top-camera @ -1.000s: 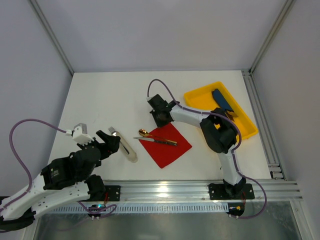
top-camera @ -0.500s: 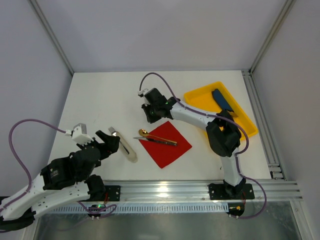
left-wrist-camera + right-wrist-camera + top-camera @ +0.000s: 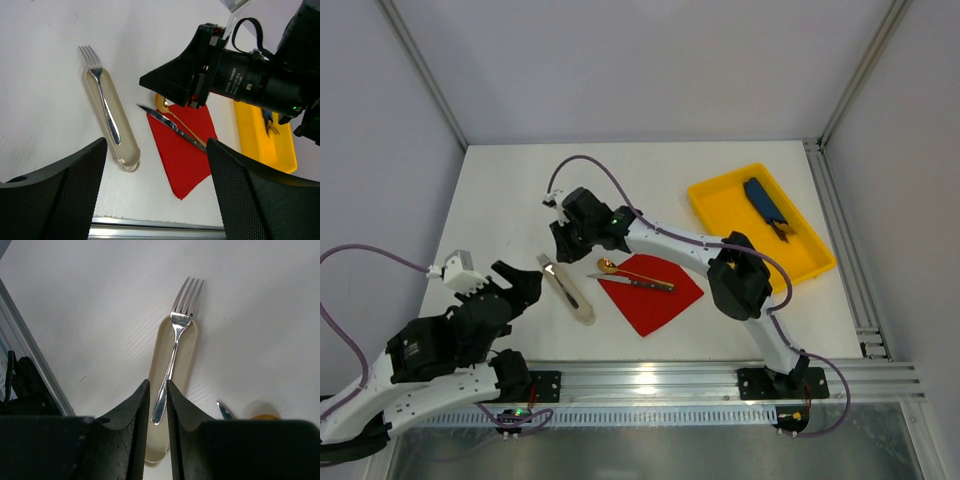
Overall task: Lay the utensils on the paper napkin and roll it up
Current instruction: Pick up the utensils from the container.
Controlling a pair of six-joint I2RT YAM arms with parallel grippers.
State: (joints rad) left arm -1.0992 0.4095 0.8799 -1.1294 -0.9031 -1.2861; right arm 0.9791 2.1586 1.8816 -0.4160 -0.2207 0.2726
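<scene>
at the far left the left gripper (image 3: 517, 282) is hanging high over the white table (image 3: 510, 190) with its two black fingers spread wide and nothing between them, looking on from the near side. just to its right the slim shiny silver metal fork (image 3: 105, 107) is lying, tines pointing away, inside the pale translucent beige oblong sleeve (image 3: 129, 154), so it is not yet on the paper. the right gripper (image 3: 157, 385) is reaching across from its own side and hovering above the fork's tine end; its jaws are standing only a narrow slit apart and gripping nothing, with the handle showing through the gap below. further right the gold metal spoon (image 3: 161, 103) and a thin silver knife-like piece (image 3: 167, 121) are lying crossed on the thin bright red square paper napkin (image 3: 660, 300), the spoon's bowl poking past its far left edge. at the far right the yellow rectangular plastic tray (image 3: 725, 205) is holding a flat dark-blue oblong item (image 3: 763, 198). the step in hand is probably picking the fork out. the risks: jaws this narrow may be landing on the handle instead of straddling it; a fingertip catching the sleeve's raised rim could be dragging sleeve and fork together; the flat polished handle may be slipping from a shallow pinch; and a low carry could be knocking the spoon or shifting the light napkin, while both arms are working close together
</scene>
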